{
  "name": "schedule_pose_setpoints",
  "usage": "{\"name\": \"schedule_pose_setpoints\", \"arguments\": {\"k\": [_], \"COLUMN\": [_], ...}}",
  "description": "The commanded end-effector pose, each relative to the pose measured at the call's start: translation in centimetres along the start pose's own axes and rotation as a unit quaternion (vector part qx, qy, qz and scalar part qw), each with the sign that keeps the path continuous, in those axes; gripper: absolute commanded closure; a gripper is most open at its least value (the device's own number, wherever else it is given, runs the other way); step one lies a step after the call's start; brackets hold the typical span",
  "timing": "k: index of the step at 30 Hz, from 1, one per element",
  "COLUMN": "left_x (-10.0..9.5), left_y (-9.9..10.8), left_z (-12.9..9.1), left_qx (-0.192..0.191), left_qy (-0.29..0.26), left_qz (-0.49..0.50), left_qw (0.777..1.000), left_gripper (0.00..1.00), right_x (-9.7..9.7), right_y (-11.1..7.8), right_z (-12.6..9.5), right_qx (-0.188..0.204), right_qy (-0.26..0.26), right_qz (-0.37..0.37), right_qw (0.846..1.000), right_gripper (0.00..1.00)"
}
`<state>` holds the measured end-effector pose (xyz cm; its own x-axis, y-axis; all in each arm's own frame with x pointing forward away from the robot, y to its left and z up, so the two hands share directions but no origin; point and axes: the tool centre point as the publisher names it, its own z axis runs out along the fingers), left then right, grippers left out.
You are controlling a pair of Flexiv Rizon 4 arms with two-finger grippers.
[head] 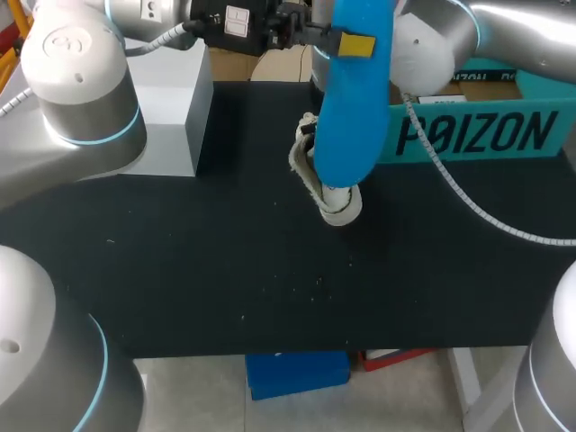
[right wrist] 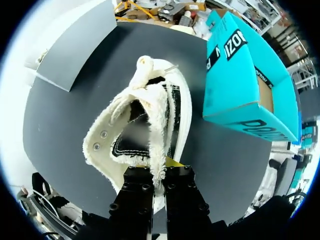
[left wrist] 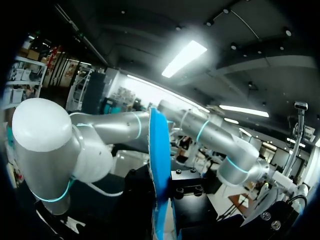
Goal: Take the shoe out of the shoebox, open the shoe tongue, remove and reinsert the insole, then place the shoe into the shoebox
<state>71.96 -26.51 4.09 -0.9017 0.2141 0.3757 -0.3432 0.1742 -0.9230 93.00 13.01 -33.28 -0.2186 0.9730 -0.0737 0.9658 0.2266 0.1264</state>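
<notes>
Just beside the teal cardboard shoebox point(head: 477, 135) sits the white frayed-canvas high-top shoe point(right wrist: 145, 100), probably soft and light. The thin blue foam insole point(head: 351, 99), likely floppy, is raised beside the box. The right gripper point(right wrist: 159, 172) pinches the shoe's collar, and the left gripper point(head: 346, 43) clamps the insole near one end.

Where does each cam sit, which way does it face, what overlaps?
Head: above and behind, looking down on the table; left arm and right arm enter from the sides, left pincer holding the insole above the shoe.
Left wrist: on the left arm, facing sideways and upward at the right arm; insole edge-on ahead.
Right wrist: on the right arm, looking down; right pincer clamped on the shoe, box beside.
Shared: head and left wrist, insole; head and right wrist, shoe and box.
</notes>
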Motion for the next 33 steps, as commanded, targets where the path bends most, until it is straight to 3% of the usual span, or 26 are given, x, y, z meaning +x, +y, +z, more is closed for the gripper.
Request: {"name": "schedule_pose_setpoints", "arguments": {"k": [1, 8, 15, 30, 31, 32, 33], "left_x": [0.0, 0.0, 0.0, 0.0, 0.0, 0.0, 0.0], "left_y": [0.1, 0.1, 0.1, 0.1, 0.1, 0.1, 0.1], "left_z": [0.1, 0.1, 0.1, 0.1, 0.1, 0.1, 0.1], "left_qx": [0.0, 0.0, 0.0, 0.0, 0.0, 0.0, 0.0], "left_qy": [-0.001, -0.001, -0.001, -0.001, -0.001, -0.001, -0.001], "left_qz": [0.0, 0.0, 0.0, 0.0, 0.0, 0.0, 0.0], "left_qw": [1.0, 1.0, 1.0, 1.0, 1.0, 1.0, 1.0], "left_gripper": [1.0, 1.0, 1.0, 1.0, 1.0, 1.0, 1.0], "right_x": [1.1, 2.6, 2.9, 0.4, 0.2, 0.0, -0.1], "right_y": [-0.6, -1.7, -2.6, -3.0, -3.1, -3.3, -3.4], "right_z": [0.7, 2.1, 3.3, 3.9, 3.9, 3.8, 3.6], "right_qx": [0.004, -0.001, -0.017, -0.042, -0.042, -0.048, -0.054], "right_qy": [-0.04, -0.021, -0.021, -0.012, -0.006, 0.01, 0.021], "right_qz": [0.212, 0.187, 0.163, 0.13, 0.124, 0.119, 0.118], "right_qw": [0.976, 0.982, 0.986, 0.991, 0.991, 0.992, 0.991], "right_gripper": [1.0, 1.0, 1.0, 1.0, 0.61, 0.0, 0.0]}}
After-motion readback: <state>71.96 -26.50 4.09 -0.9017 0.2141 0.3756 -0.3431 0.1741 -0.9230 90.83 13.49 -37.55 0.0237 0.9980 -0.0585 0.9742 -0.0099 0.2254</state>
